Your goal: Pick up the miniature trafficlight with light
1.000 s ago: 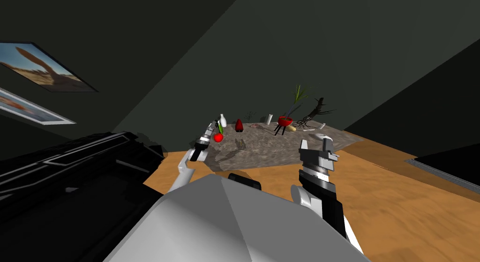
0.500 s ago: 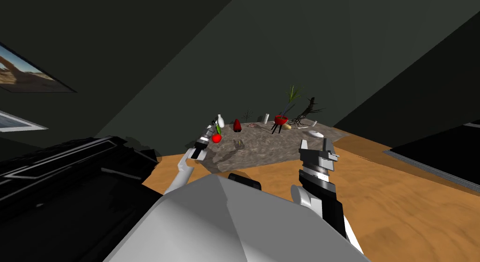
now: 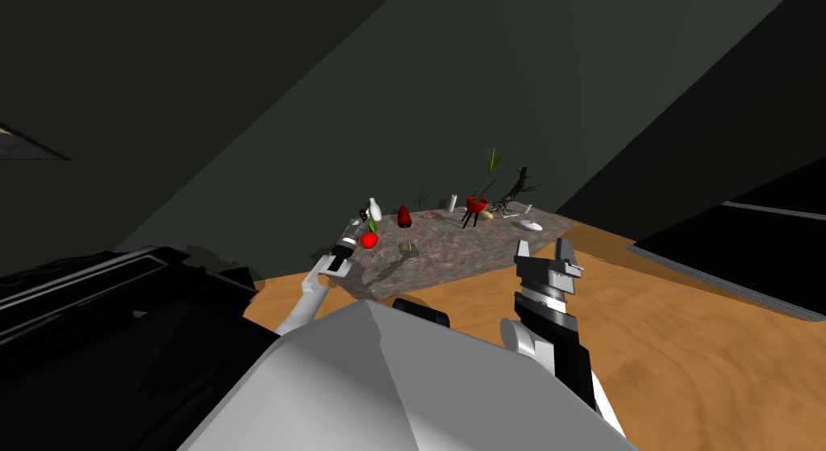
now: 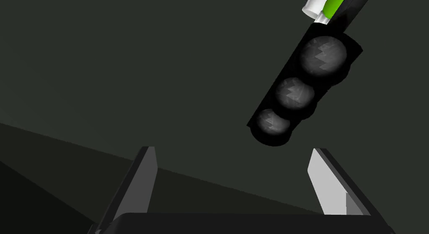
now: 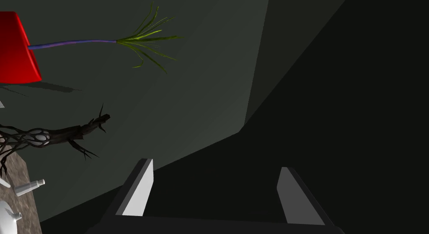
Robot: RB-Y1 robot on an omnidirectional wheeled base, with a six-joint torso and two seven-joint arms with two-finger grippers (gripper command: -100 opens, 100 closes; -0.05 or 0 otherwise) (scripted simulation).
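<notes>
In the left wrist view the miniature traffic light is a black body with three grey round lenses on a dark pole. It hangs tilted just beyond my left gripper, past the tip of one finger and not between the two. The gripper is open and holds nothing. In the head view my left gripper is at the near left corner of the grey stone table, beside a red ball with a green stem. My right gripper is open and raised before the table's right end.
On the table stand a white vase, a dark red object, a red pot on black legs with a green plant, a black branch and a white dish. Black furniture is at my left, on an orange floor.
My head view has swung: the table and its things slid left and up, and the wall pictures all but left the frame. Both arms keep their place and both grippers stay open.
</notes>
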